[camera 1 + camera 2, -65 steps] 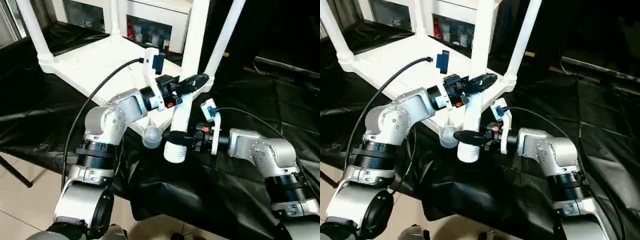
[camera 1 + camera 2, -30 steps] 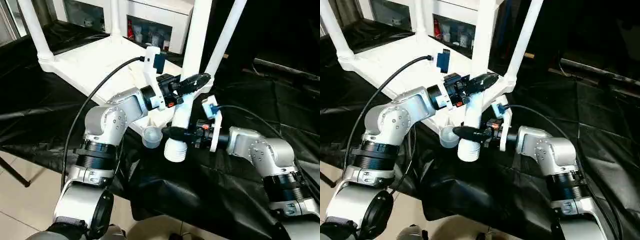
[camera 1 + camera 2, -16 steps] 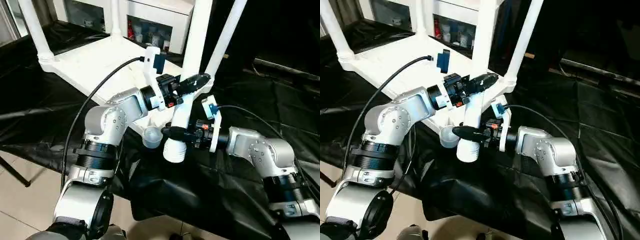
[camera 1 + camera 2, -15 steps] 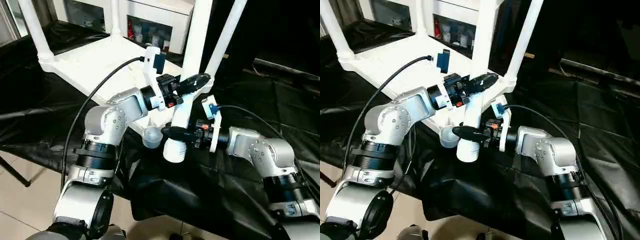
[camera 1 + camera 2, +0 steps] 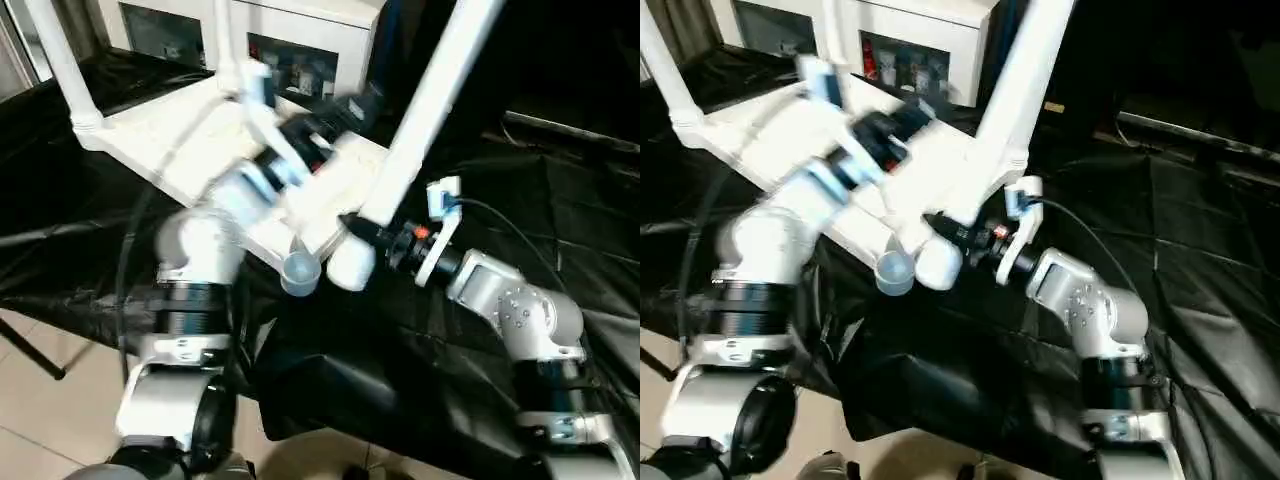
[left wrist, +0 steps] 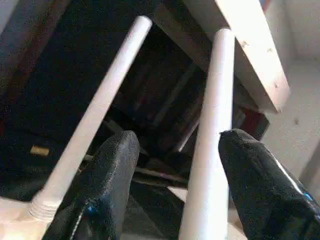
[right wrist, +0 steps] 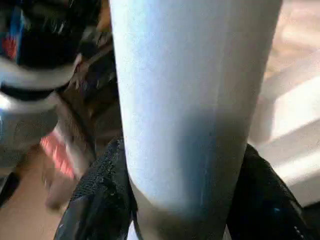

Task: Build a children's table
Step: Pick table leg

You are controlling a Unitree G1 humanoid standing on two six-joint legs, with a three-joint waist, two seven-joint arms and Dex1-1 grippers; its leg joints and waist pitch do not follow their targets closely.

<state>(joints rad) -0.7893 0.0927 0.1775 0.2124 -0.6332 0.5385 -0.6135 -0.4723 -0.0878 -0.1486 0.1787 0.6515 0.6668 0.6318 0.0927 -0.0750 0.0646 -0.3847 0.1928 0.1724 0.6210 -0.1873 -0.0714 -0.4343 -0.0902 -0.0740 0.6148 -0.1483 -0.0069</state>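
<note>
Tabletop (image 5: pixel 190 150): lies upside down on the black-draped worktop (image 5: pixel 560 210), sockets up.
Loose leg (image 5: pixel 420 120): right end effector (image 5: pixel 352 228) grips its lower end, steadying it near the empty socket (image 5: pixel 298 270).
Left end effector (image 6: pixel 170 165): open, nothing gripped.
Change: left arm has pulled away; leg now tilts further.
</note>
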